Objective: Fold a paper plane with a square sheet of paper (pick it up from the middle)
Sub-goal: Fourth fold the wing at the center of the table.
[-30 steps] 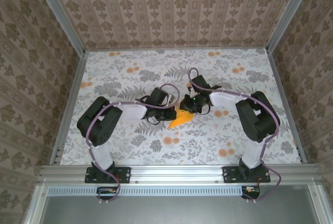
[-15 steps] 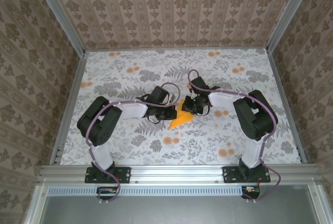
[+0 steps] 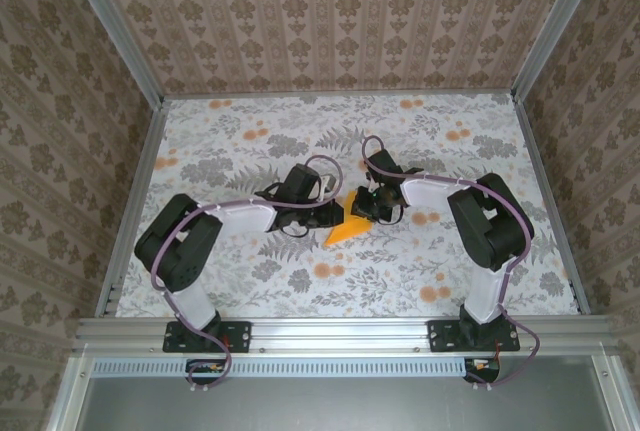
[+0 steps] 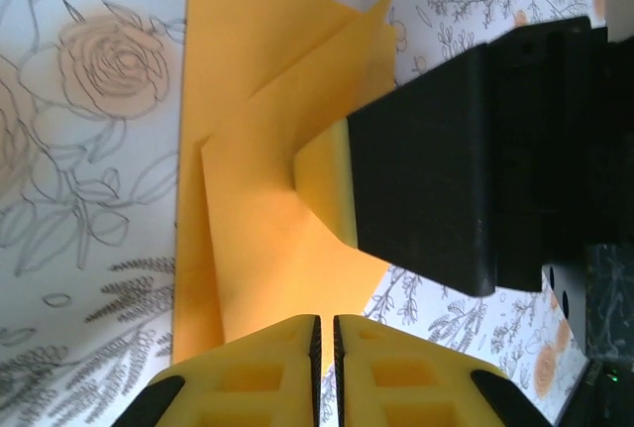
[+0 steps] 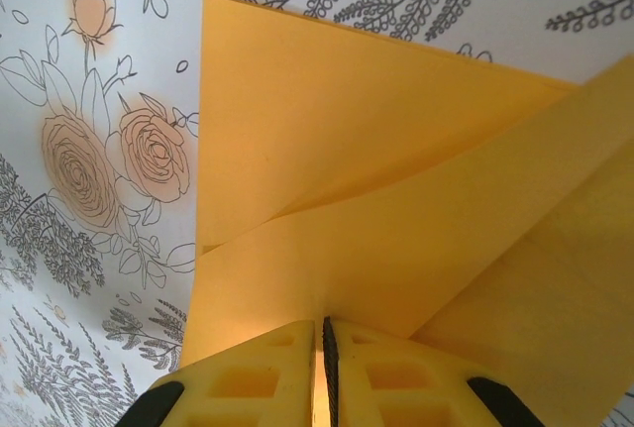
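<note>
The square sheet of paper [image 3: 343, 228] is bright orange-yellow and lies partly folded into a pointed shape on the flowered table, between the two grippers. In the right wrist view the paper [image 5: 347, 150] has a raised flap, and my right gripper [image 5: 325, 333] is slightly open at that flap's edge. The top view places my right gripper [image 3: 366, 206] at the paper's far right side. My left gripper [image 3: 333, 213] hovers over the paper's left side. In the left wrist view the left gripper [image 4: 326, 326] has its jaws a thin slit apart, with nothing between them. The paper [image 4: 258, 199] lies below, and the right gripper's black finger [image 4: 426, 150] presses on the flap.
The table [image 3: 230, 141] has a white cloth with grey leaves and small orange flower prints [image 3: 322, 270]. Patterned walls and aluminium rails [image 3: 135, 186] box it in on three sides. Both arms' elbows sit near the front corners.
The left arm has raised its gripper a little, its elbow dropping left. Its jaws have parted a little. The right gripper has stayed slightly open on the flap.
</note>
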Robot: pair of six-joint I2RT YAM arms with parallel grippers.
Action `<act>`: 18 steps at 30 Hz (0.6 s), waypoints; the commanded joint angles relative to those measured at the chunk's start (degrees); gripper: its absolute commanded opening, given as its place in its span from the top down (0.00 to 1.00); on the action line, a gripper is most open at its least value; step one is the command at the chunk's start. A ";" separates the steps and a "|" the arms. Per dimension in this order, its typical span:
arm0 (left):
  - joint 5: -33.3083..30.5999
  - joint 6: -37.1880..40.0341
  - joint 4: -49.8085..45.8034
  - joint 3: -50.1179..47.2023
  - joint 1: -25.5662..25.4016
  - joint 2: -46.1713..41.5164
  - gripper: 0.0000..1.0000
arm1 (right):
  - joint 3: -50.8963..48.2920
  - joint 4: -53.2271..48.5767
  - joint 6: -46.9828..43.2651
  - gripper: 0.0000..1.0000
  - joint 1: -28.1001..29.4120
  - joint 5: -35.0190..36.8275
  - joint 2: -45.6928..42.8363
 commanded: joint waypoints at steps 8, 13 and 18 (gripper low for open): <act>-0.62 -2.97 0.73 -0.43 -2.35 1.69 0.85 | -0.87 -2.43 1.17 0.86 0.04 2.33 0.83; -1.41 -3.30 -0.42 -0.52 -2.37 3.30 0.86 | -0.88 -2.60 1.23 0.86 -0.03 2.24 0.91; -2.63 -3.06 -2.04 -0.60 -2.38 3.75 0.87 | -0.88 -2.83 1.25 0.86 -0.06 2.24 0.95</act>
